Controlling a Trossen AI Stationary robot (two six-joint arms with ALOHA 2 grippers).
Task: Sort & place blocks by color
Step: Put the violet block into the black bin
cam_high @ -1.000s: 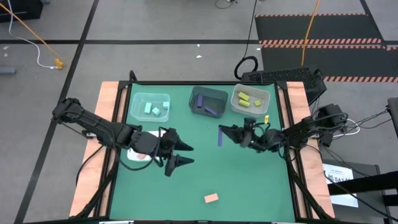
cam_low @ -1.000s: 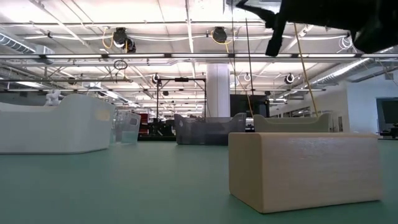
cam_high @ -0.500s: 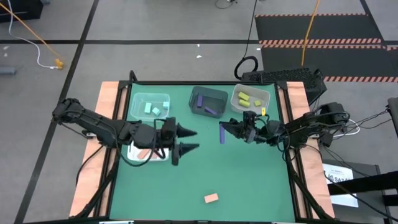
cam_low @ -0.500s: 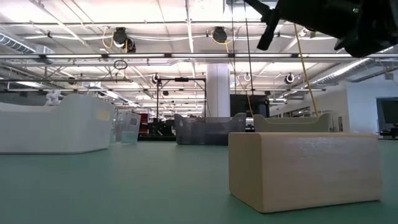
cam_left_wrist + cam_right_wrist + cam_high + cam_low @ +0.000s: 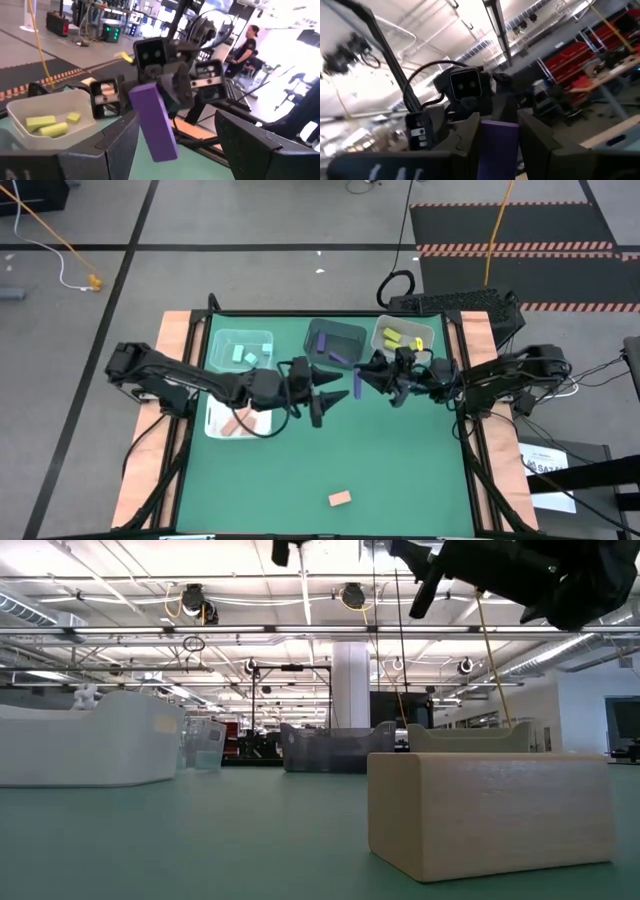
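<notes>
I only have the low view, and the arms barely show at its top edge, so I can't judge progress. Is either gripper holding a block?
Observer: Yes. The right gripper is shut on a purple bar, raised off the table in front of the dark bin.
Operator: Where is the other arm?
Observer: The left gripper is open and faces that bar from the opposite side, not gripping it.
Operator: What is the big block right in front of me?
Observer: A salmon block, lying alone near the table's front edge.

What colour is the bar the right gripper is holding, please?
Purple; the bar shows best in the left wrist view.
</notes>
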